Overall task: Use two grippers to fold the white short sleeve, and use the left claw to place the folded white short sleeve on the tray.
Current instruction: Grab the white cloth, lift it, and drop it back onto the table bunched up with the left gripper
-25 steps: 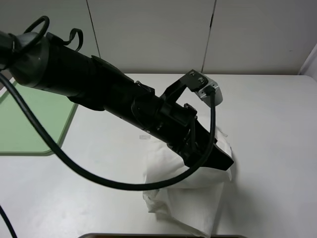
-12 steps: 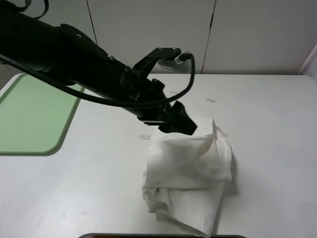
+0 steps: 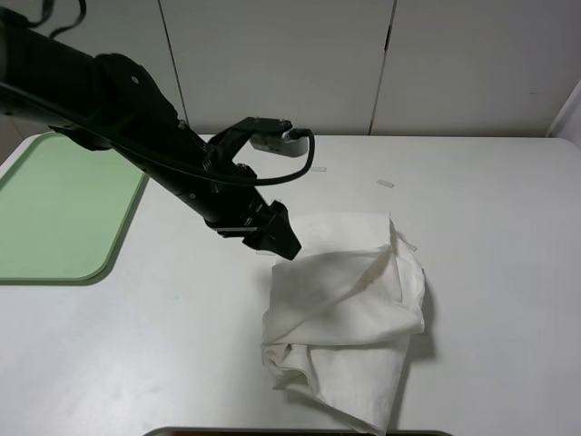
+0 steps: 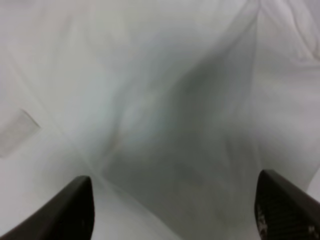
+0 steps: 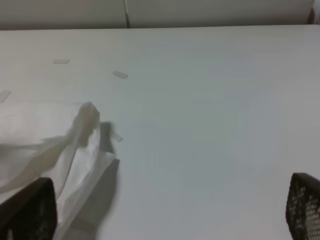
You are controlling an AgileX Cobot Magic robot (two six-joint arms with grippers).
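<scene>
The white short sleeve [image 3: 349, 304] lies in a crumpled, partly folded heap right of the table's middle. My left gripper [image 3: 280, 240] hovers at the heap's far left corner, its black arm reaching in from the upper left. In the left wrist view the fingers [image 4: 75, 210] stand apart with nothing between them, and blurred white cloth [image 4: 165, 100] fills the picture beneath. The right gripper [image 5: 165, 210] is open over bare table, with the shirt's edge [image 5: 60, 150] off to one side; it does not show in the exterior view. The green tray [image 3: 54, 209] sits at the far left.
Small white tape strips [image 3: 386, 183] lie on the white table [image 3: 508, 236], one [image 3: 264, 252] just by the left gripper's tip. White wall panels stand behind the table. A dark edge [image 3: 300, 432] shows at the front.
The left arm has pulled back from over the shirt towards the far left, now ending at the heap's corner. The shirt, which it partly covered before, lies uncovered and unmoved.
</scene>
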